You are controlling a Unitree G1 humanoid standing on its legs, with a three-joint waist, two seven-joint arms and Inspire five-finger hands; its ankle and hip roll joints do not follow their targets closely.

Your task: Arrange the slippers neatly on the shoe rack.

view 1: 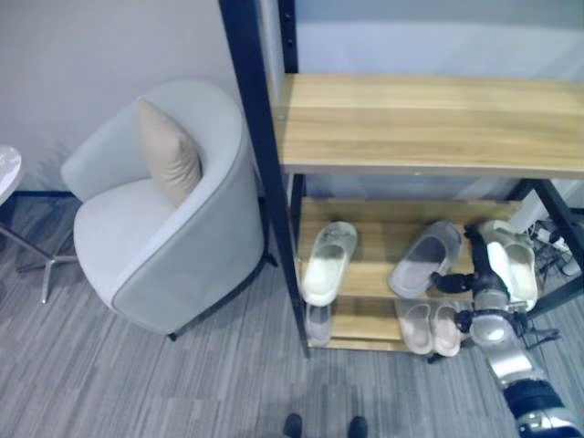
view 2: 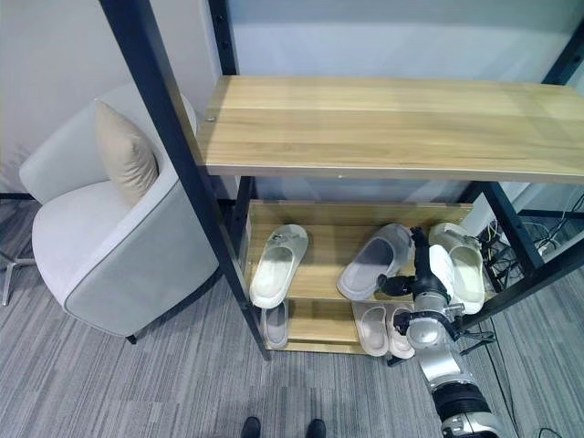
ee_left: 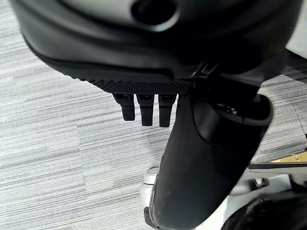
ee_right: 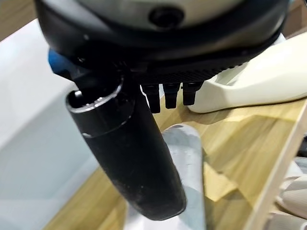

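The shoe rack's middle shelf (view 1: 370, 239) holds a white slipper (view 1: 328, 260) at the left, a grey slipper (view 1: 426, 258) and a cream slipper (view 1: 513, 258) at the right. My right hand (view 1: 484, 266) reaches onto that shelf between the grey and the cream slipper. It is open: in the right wrist view its thumb (ee_right: 129, 158) lies over the grey slipper (ee_right: 187, 158) and its fingers (ee_right: 168, 96) point at the cream slipper (ee_right: 259, 79). On the bottom shelf lie a grey slipper (view 1: 318, 324) and a pink pair (view 1: 429, 327). My left hand (ee_left: 206, 158) hangs open over the carpet, holding nothing.
The rack's wide top shelf (view 1: 429, 123) overhangs the slippers, and its black front post (view 1: 265, 164) stands left of them. A grey armchair (view 1: 173, 246) with a beige pillow (view 1: 169, 151) sits left of the rack. A small round table (view 1: 7, 173) is at the far left.
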